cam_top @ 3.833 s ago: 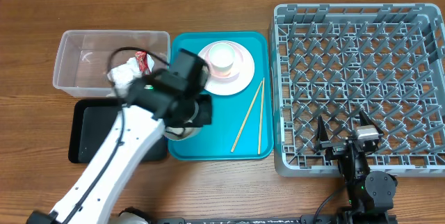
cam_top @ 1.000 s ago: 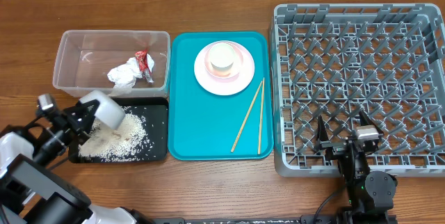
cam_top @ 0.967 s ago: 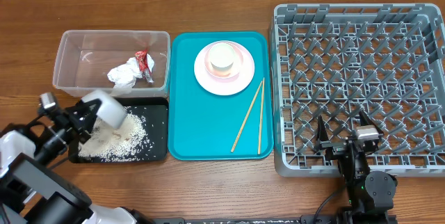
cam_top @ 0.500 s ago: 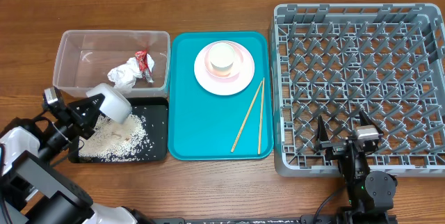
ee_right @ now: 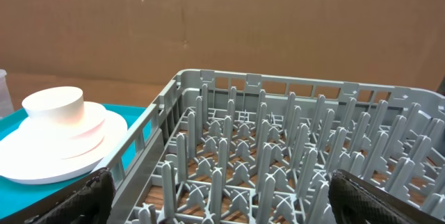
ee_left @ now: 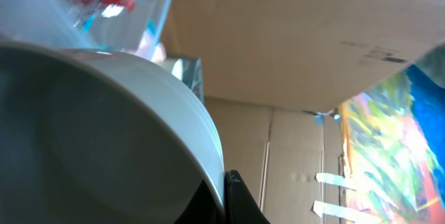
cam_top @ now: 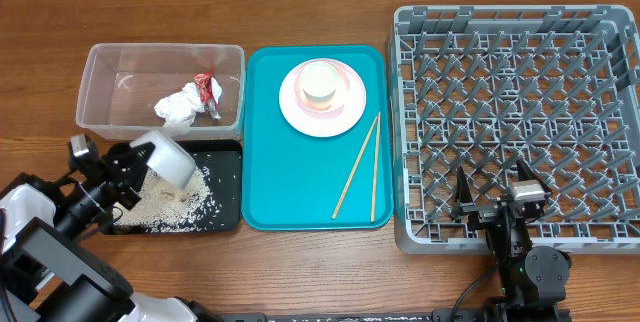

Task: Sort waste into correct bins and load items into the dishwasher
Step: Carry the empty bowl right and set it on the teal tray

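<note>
1. Overhead gets the whole layout. The left gripper (cam_top: 133, 162) is pinching the white bowl (cam_top: 170, 158) by its rim, with the bowl tipped over the black tray (cam_top: 232, 187). The rice (cam_top: 185, 194) lies scattered in that tray.
2. The left wrist cam sees the bowl's wall up close, plus a blurry bit of the clear tub (cam_top: 100, 62) and the cardboard behind.
3. The right wrist cam looks across the dish rack (cam_top: 520, 112). The right gripper (cam_top: 495, 190) is spread wide with nothing in it.
4. Count:
   - one napkin (cam_top: 177, 107) and one red wrapper (cam_top: 208, 90), both in the tub
   - one cup (cam_top: 320, 82) sitting on one pink plate (cam_top: 345, 112) stacked on a larger white one
   - two chopsticks (cam_top: 360, 162) beside them on the teal tray (cam_top: 290, 182)
</note>
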Robot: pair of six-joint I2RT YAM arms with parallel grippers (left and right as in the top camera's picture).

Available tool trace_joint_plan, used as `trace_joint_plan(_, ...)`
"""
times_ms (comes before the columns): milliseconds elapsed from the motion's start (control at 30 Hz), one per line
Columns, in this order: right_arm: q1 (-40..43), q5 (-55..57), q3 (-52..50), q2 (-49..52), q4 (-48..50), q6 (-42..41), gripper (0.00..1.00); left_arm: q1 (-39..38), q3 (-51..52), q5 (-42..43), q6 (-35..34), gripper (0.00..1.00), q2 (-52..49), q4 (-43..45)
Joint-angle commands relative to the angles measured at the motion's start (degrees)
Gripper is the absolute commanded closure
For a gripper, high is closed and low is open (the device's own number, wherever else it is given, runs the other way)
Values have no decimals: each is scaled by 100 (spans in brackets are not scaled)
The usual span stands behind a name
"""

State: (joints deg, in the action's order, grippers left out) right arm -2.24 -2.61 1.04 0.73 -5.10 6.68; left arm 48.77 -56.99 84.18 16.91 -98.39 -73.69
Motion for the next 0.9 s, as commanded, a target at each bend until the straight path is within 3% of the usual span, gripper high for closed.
trace_joint_plan(0, 24, -7, -59, -57, 46, 20, 0, -50, 15, -835, 210, 96, -7, -315)
trace_joint_plan(267, 24, -7, -59, -57, 46, 20, 0, -365, -669, -785, 1770, 96, -4, -2326)
trace_joint_plan(433, 24, -7, -59, -57, 46, 20, 0, -994, -1126, -1067, 1499, 96, 328, -2321)
trace_joint_plan(667, 24, -7, -59, -57, 46, 20, 0, -2544, -1827, -1128, 975, 96, 581, -2192)
trace_joint_plan(867, 24, -7, -59, -57, 46, 20, 0, -3875, -2498, -2186, -984, 96, 586, -1224)
